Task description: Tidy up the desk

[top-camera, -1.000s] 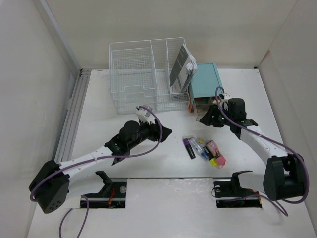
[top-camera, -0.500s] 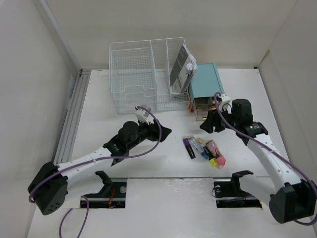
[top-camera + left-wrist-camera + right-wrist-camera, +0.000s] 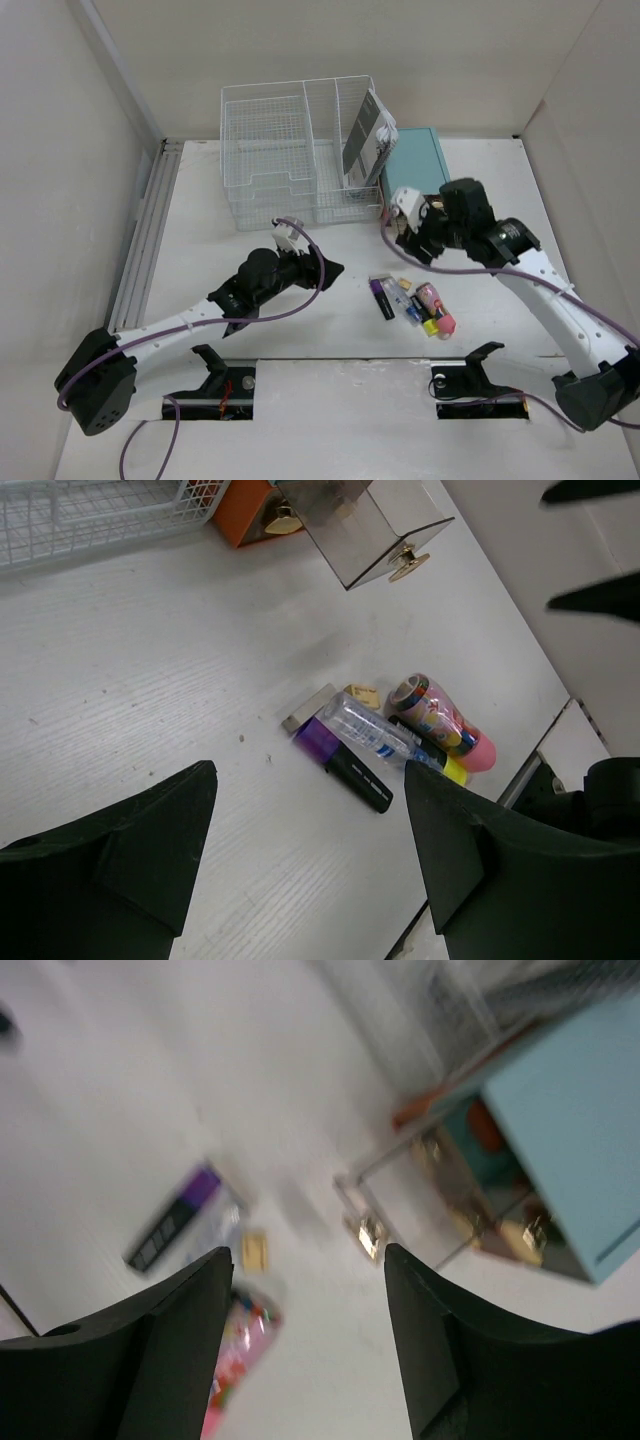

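the left gripper (image 3: 332, 268) hangs released over the middle of the white worktop (image 3: 200, 240), its jaws wide apart and nothing between them. the right gripper (image 3: 410, 240) is likewise released and empty, raised in front of the teal box (image 3: 418, 160), where we see a clear drawer (image 3: 375, 525) with a gold knob pulled out. between the two arms, on the worktop's near half, lies a small heap: a purple and black marker (image 3: 345, 762), a clear little bottle (image 3: 372, 730) touching it, a pink patterned tube (image 3: 440, 715) and a yellow item (image 3: 455, 772) tucked against it. beyond the left gripper stands a white wire basket (image 3: 270, 150) just beside the teal box, with a grey and white packet (image 3: 366, 135) leaning in its right compartment. the worktop fills the scene from the arm bases to the back wall, a ribbed metal rail (image 3: 145, 235) along its left edge.
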`<state>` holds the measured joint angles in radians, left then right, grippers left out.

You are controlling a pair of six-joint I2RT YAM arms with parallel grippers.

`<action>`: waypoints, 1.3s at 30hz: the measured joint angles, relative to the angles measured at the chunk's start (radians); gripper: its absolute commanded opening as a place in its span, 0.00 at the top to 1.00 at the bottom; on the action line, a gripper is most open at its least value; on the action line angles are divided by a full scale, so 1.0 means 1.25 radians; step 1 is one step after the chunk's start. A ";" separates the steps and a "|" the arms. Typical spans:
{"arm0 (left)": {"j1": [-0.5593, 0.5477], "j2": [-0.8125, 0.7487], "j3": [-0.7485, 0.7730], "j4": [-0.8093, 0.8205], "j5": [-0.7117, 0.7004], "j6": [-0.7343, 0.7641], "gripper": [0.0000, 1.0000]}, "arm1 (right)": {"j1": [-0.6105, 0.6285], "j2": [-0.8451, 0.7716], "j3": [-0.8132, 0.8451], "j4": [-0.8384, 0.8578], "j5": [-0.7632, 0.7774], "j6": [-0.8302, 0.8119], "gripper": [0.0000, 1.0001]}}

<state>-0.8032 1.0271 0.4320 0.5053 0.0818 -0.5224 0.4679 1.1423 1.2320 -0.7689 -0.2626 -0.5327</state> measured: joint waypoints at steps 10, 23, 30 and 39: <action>0.000 -0.013 -0.016 0.000 0.000 0.000 0.27 | 0.025 -0.131 -0.276 -0.200 0.110 -0.249 0.48; 0.000 -0.028 -0.027 0.000 -0.001 0.000 0.27 | 0.014 0.121 -0.155 -0.265 0.089 -0.227 0.45; 0.000 -0.052 -0.032 0.000 -0.006 0.000 0.27 | 0.014 0.173 -0.145 -0.286 0.074 -0.164 0.45; 0.000 -0.052 -0.032 0.000 -0.007 0.001 0.27 | 0.014 0.281 -0.146 -0.300 0.114 -0.093 0.39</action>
<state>-0.8032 0.9627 0.3920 0.5049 0.0734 -0.5213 0.4858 1.4937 1.0489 -1.1442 -0.1204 -0.6495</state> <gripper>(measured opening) 0.728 0.582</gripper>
